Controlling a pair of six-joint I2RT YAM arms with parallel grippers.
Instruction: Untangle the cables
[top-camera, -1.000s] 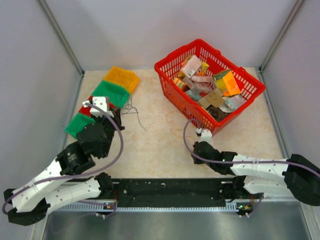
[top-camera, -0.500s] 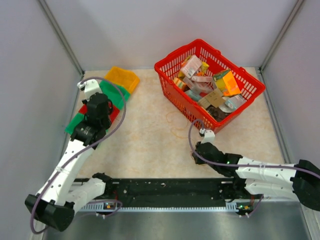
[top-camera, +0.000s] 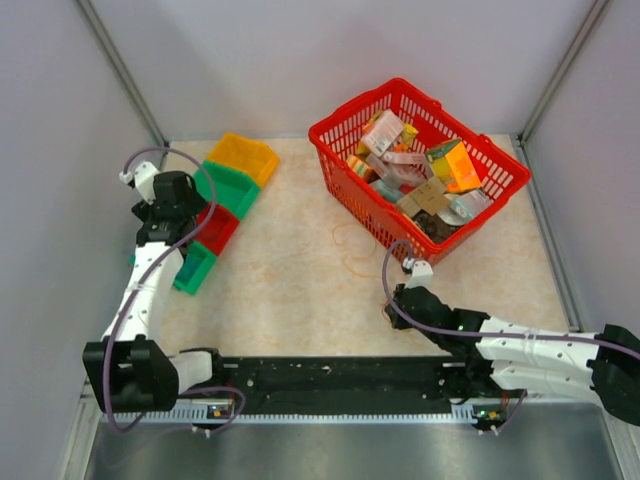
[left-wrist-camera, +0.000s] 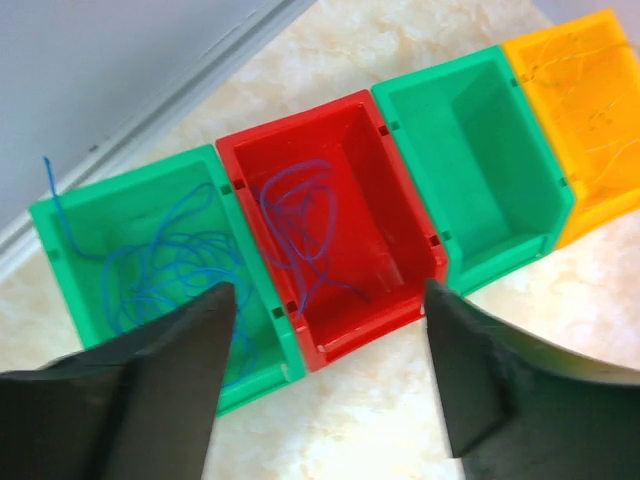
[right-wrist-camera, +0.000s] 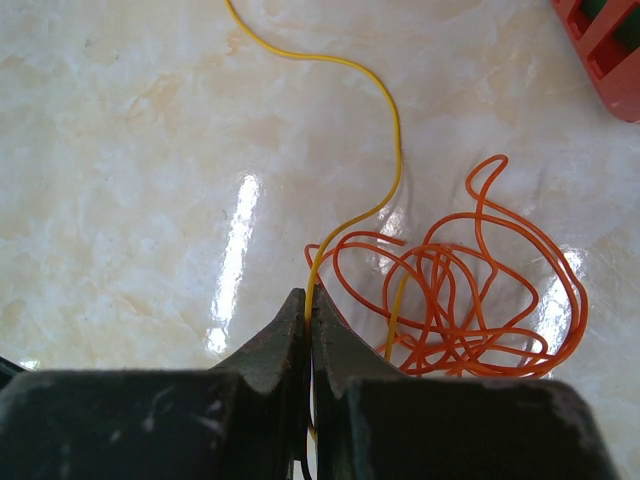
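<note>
My left gripper (left-wrist-camera: 328, 290) hangs open above a row of small bins, its fingers spread wide with nothing between them. A blue cable (left-wrist-camera: 160, 265) lies coiled in the end green bin (left-wrist-camera: 60, 230). A blue-purple cable (left-wrist-camera: 305, 215) lies in the red bin (left-wrist-camera: 385, 220) beside it. Faint thin strands lie in the orange bin (left-wrist-camera: 590, 100). My right gripper (right-wrist-camera: 308, 298) is shut on a yellow cable (right-wrist-camera: 395, 150) low over the table. That cable runs through a tangled orange cable (right-wrist-camera: 470, 290) lying just right of the jaws.
A red basket (top-camera: 345, 135) full of packets stands at the back right, close to the right arm. The bins (top-camera: 228, 185) line the left side by the wall. A second green bin (left-wrist-camera: 470, 150) holds nothing. Grey walls close in both sides.
My left arm has swung from in front of the bins out to the far left wall and its gripper has opened. The right gripper has stayed in place, still shut.
</note>
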